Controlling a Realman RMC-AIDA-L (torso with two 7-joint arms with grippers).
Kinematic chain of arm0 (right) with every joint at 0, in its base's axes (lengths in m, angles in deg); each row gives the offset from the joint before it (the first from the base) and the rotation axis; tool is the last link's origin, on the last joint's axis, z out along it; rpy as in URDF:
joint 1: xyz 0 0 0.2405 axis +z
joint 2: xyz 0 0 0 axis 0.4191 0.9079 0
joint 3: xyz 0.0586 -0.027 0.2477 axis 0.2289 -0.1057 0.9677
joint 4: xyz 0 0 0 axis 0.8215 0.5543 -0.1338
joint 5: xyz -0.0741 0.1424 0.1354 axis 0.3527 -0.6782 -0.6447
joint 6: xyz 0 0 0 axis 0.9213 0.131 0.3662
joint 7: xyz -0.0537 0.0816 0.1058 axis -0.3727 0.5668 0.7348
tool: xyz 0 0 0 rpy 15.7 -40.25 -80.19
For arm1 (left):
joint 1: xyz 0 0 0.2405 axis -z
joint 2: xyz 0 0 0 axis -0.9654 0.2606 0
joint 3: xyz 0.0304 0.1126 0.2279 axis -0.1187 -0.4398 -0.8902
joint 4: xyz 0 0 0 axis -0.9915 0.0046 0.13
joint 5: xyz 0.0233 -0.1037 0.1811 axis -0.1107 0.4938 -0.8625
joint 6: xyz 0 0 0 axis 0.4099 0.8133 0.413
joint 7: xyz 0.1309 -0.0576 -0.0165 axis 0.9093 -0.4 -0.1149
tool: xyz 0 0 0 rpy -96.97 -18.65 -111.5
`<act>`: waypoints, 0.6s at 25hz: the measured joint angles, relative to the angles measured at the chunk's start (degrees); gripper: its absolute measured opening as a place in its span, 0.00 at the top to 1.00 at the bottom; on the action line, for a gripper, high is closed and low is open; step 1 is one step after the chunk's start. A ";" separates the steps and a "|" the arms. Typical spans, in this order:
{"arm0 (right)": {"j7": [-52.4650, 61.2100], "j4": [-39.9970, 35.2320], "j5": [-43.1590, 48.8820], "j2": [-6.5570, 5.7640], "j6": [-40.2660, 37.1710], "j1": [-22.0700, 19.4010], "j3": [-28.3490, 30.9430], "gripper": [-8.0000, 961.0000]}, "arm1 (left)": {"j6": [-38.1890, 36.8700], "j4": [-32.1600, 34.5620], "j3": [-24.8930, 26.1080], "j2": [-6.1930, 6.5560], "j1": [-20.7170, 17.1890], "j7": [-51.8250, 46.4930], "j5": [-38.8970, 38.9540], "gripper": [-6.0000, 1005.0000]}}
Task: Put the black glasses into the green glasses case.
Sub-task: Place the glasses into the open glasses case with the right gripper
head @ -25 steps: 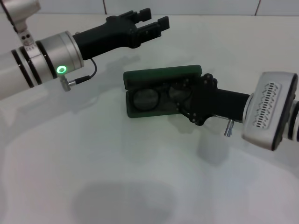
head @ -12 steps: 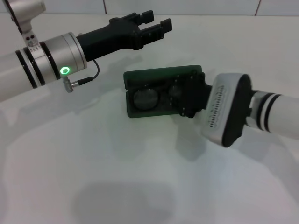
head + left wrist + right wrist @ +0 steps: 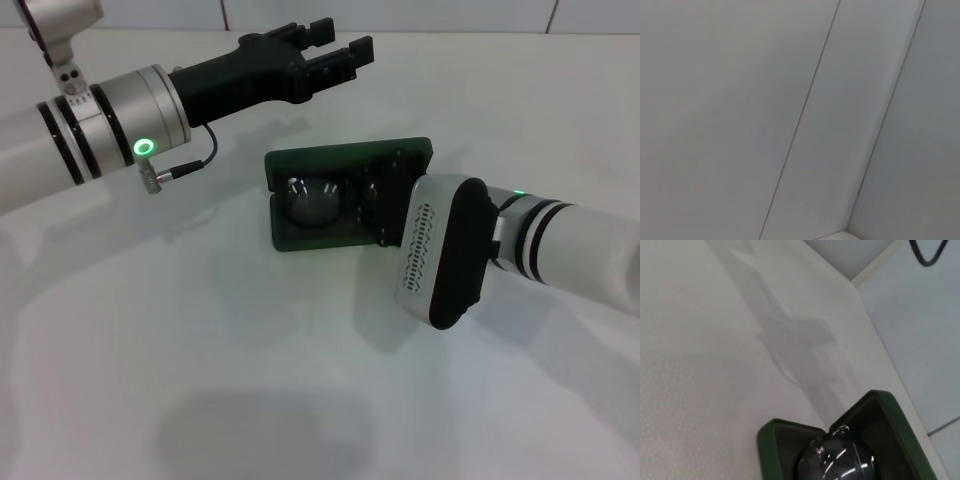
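Observation:
The green glasses case (image 3: 345,160) lies open in the middle of the white table, its lid standing at the far side. The black glasses (image 3: 315,203) lie inside it; one lens shows and the rest is hidden under my right arm. My right gripper (image 3: 385,210) is down in the right half of the case, on the glasses. The right wrist view shows the case's corner (image 3: 775,432) and one lens (image 3: 837,460) close up. My left gripper (image 3: 338,45) is open and empty, held in the air beyond and to the left of the case.
The white table (image 3: 200,380) stretches around the case. A tiled wall (image 3: 400,12) closes the far side and fills the left wrist view (image 3: 790,120). A black cable (image 3: 195,160) loops off the left arm's wrist.
My right wrist has rolled and swung in over the case, its white housing now covering the case's right end. The left arm drifted slightly right. The case has not moved.

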 joint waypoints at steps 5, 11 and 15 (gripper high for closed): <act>-0.02 -0.68 0.18 0.00 0.33 -0.20 -0.20 0.71 | 0.00 -0.05 0.00 -0.02 0.01 0.00 -0.01 0.29; -0.10 -0.97 0.12 0.00 0.57 -0.46 -0.24 0.71 | 0.06 -0.11 0.00 -0.02 0.00 -0.15 -0.01 0.29; -0.09 -0.96 -0.16 0.00 0.62 -0.47 -0.47 0.72 | 0.08 -0.11 0.00 -0.02 0.00 -0.22 -0.01 0.29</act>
